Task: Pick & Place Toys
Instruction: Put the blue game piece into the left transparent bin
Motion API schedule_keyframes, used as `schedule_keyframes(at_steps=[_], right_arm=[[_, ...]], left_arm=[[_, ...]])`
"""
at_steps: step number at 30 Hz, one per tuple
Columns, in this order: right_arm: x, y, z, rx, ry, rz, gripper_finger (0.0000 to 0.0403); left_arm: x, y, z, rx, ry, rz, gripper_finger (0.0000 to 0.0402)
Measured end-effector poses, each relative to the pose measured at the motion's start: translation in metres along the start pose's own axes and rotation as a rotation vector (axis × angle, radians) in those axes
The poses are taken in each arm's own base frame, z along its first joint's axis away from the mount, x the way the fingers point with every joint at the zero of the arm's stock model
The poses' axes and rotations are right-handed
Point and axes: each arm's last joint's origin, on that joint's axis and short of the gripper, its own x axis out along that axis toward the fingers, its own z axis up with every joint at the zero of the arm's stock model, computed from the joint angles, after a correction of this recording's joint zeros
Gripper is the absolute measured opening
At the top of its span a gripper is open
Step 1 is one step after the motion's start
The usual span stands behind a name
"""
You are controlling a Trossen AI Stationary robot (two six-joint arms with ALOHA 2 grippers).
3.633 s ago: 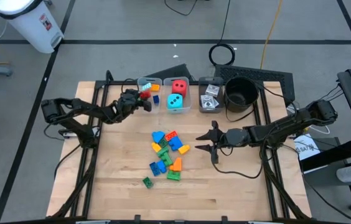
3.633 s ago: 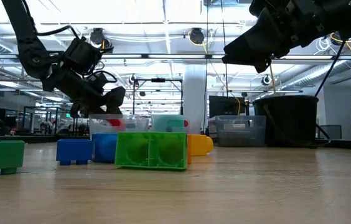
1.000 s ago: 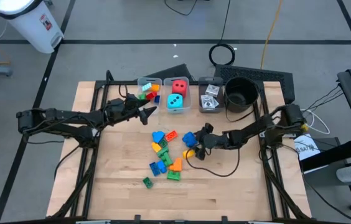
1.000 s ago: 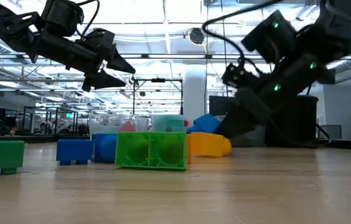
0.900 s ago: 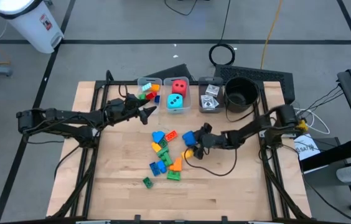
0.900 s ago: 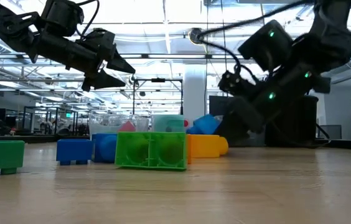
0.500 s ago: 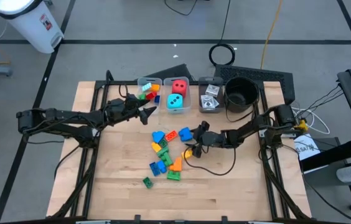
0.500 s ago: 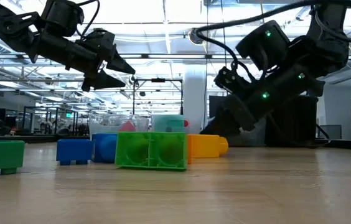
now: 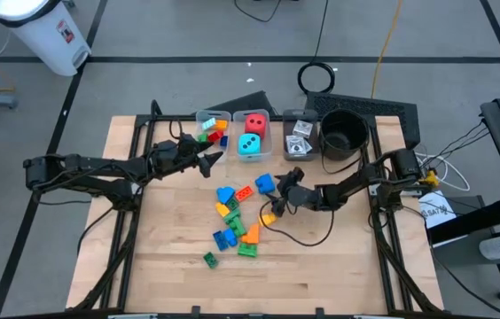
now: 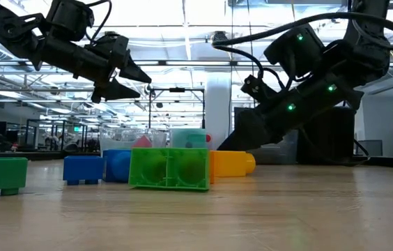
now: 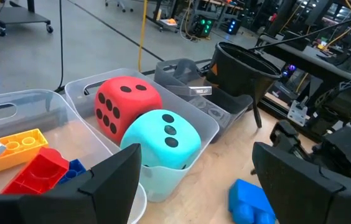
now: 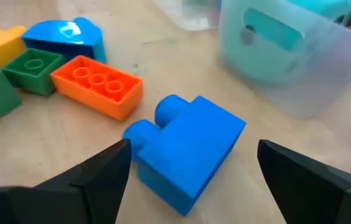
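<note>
Blue brick (image 12: 188, 149) — hard, light, slick plastic — between right claw (image 12: 191, 180) fingers, spread apart; best pinched across flat sides. Left claw (image 9: 215, 161) likewise spread, empty.

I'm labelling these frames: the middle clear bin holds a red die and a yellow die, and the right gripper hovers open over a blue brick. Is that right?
Not quite. The second die is teal, not yellow, as the left wrist view shows; it sits beside the red die in the middle clear bin. The rest holds: the right gripper hovers open over the blue brick.
</note>
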Motion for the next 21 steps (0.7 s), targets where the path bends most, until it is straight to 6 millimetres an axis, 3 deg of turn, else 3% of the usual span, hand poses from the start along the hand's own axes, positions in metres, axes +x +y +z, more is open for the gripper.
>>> schedule_keyframes(at_steps=[8,14,21], right_arm=[[0.002,-0.007,-0.009,0.029,0.091,-0.044,0.0322],[-0.009,-0.014,-0.007,-0.005,0.190,-0.078,0.0322],[-0.021,-0.012,0.019,0.150,0.069,-0.033,0.0322]], left_arm=[[0.000,0.000,0.000,-0.003,0.002,0.000,0.0312],[0.000,0.000,0.000,-0.002,0.005,0.001,0.0312],[0.000,0.000,0.000,-0.002,0.006,0.002,0.0313]])
